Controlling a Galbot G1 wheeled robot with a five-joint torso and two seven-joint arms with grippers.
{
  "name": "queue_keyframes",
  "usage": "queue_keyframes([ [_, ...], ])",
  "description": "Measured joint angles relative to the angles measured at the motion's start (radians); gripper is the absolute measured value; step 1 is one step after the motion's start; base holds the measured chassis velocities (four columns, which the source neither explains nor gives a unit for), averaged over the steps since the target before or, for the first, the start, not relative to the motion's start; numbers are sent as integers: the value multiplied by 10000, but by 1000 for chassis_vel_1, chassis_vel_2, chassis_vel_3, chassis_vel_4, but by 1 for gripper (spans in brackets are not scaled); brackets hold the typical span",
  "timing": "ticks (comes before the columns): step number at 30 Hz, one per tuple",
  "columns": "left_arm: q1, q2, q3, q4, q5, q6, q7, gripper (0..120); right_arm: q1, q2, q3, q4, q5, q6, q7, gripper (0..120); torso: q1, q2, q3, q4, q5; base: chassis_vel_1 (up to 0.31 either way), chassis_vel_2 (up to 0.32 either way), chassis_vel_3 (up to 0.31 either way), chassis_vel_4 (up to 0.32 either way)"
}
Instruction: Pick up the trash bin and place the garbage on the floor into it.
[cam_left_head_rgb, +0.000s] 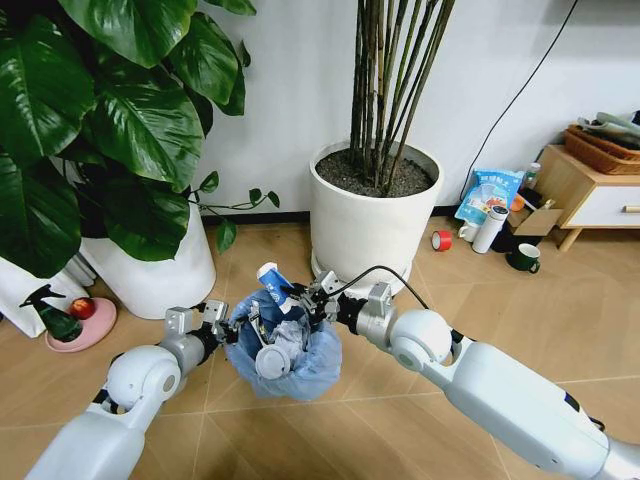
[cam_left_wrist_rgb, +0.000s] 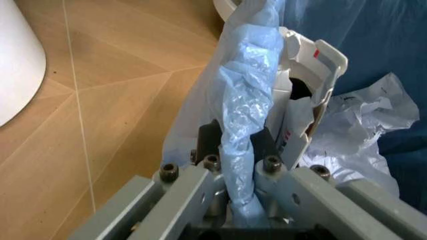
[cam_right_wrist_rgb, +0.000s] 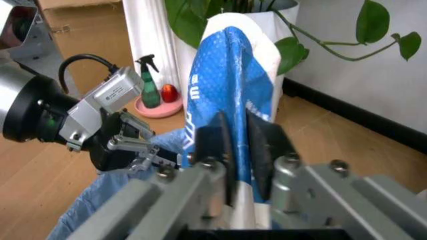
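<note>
Two end effectors meet over the bin (cam_left_head_rgb: 285, 350), which we see held off the wooden floor (cam_left_head_rgb: 400, 400) in front of the robot, low centre in the head view. The left end effector (cam_left_head_rgb: 222, 325) sits at the bin's left rim; in the left wrist view its fingers (cam_left_wrist_rgb: 267, 142) are clamped on the bunched blue bag (cam_left_wrist_rgb: 243, 125) lining the rim. The right end effector (cam_left_head_rgb: 305, 298) is at the bin's upper right edge, and in the right wrist view its fingers (cam_right_wrist_rgb: 217, 142) are closed on a blue-white packet (cam_right_wrist_rgb: 227, 90) that stands upright, its top poking above the bin opening.

Inside the bin we see crumpled white paper (cam_left_wrist_rgb: 363, 120), a white carton piece with a red mark (cam_left_wrist_rgb: 310, 85), and a white disc (cam_left_head_rgb: 270, 362) lying on top.

Behind the bin stands a big white planter (cam_left_head_rgb: 375, 215) with bamboo-like stems. A second white planter (cam_left_head_rgb: 160, 265) with broad green leaves is to the left. Beside it, a green spray bottle (cam_left_head_rgb: 55, 318) and a red fruit sit on a pink dish (cam_left_head_rgb: 85, 330).

At the far right near the wall we see more items on the floor: a blue-white bag (cam_left_head_rgb: 488, 195), a white tube (cam_left_head_rgb: 490, 228), a red roll (cam_left_head_rgb: 441, 240) and a dark mug (cam_left_head_rgb: 525, 258), next to a low wooden cabinet (cam_left_head_rgb: 590, 195).
</note>
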Motion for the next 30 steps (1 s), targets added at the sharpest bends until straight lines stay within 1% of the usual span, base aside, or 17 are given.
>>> queue_keyframes([
  [1, 0, 0, 0, 0, 0, 0, 0, 0, 0, 0, 0, 0, 0, 0, 0, 12, 0, 0, 0, 0, 0, 0, 0, 0, 0],
  [3, 0, 0, 0, 0, -2, 0, 0, 0, -52, 0, 2, 0, -46, 0, 35, 23, 0, 0, 0, 0, 0, 0, 0, 0, 0],
  [4, 0, -2, 0, 0, -2, 0, 0, 0, -79, -1, 11, 0, -70, 0, 45, 25, 0, 0, 0, 0, 1, 0, 0, 0, 0],
  [6, 0, -14, 0, 0, -3, -1, 0, 0, -140, -9, 48, 6, -114, 1, 65, 35, 0, 0, 0, -1, 0, 0, 0, 0, 0],
  [7, 0, -14, 0, 0, -3, -1, 0, 0, -140, -9, 48, 6, -114, 1, 65, 35, 0, 0, 0, -1, 0, 0, 0, 0, 0],
  [11, 8, -20, -3, -3, -3, -6, -1, 0, -202, -32, 125, 96, -124, 11, 89, 53, 0, 0, 0, 0, 0, 0, 0, 0, 0],
  [12, 8, -20, -3, -3, -3, -6, -1, 0, -202, -32, 125, 96, -124, 11, 89, 53, 0, 0, 0, 0, 0, 0, 0, 0, 0],
  [15, 37, -22, -41, -33, -3, -10, -15, 0, -286, 0, 319, 193, -104, 43, 305, 67, 0, 0, 0, 0, 0, 0, 0, 0, 0],
  [17, 53, -31, -68, -47, -3, -9, -27, 0, -368, 18, 443, 239, -79, 54, 471, 70, 0, 0, 0, 1, 0, 0, 0, 0, 0],
  [18, 79, -60, -123, -68, -6, -11, -47, 0, -575, 35, 712, 329, -18, 64, 831, 79, 0, 0, 0, 1, 1, 0, 0, 0, 0],
  [19, 79, -60, -123, -68, -6, -11, -47, 0, -575, 35, 712, 329, -18, 64, 831, 79, 0, 0, 0, 1, 1, 0, 0, 0, 0],
  [21, 127, -83, -200, -90, -7, -13, -68, 0, -1036, 35, 1226, 415, 10, 89, 1360, 85, 0, 1, 0, 1, 0, 0, 0, 0, 0],
  [23, 190, -93, -259, -133, -7, -15, -77, 0, -1573, -12, 1870, 481, -3, 96, 1761, 96, -1, 1, 0, 0, 2, 0, 0, 0, 0],
  [24, 190, -93, -259, -133, -7, -15, -77, 0, -1573, -12, 1870, 481, -3, 96, 1761, 96, -1, 1, 0, 0, 2, 0, 0, 0, 0],
  [27, 246, -176, -289, -142, 17, -25, -96, 0, -2386, -47, 2932, 547, -217, 102, 2086, 100, -1, 2, 0, -1, 2, 0, 0, 0, 0],
  [28, 246, -176, -289, -142, 17, -25, -96, 0, -2386, -47, 2932, 547, -217, 102, 2086, 100, -1, 2, 0, -1, 2, 0, 0, 0, 0],
  [30, 251, -230, -289, -142, 40, -27, -105, 0, -2985, 2, 3773, 633, -616, 117, 2074, 100, -1, 2, 0, -1, 0, 0, 0, 0, 0],
])
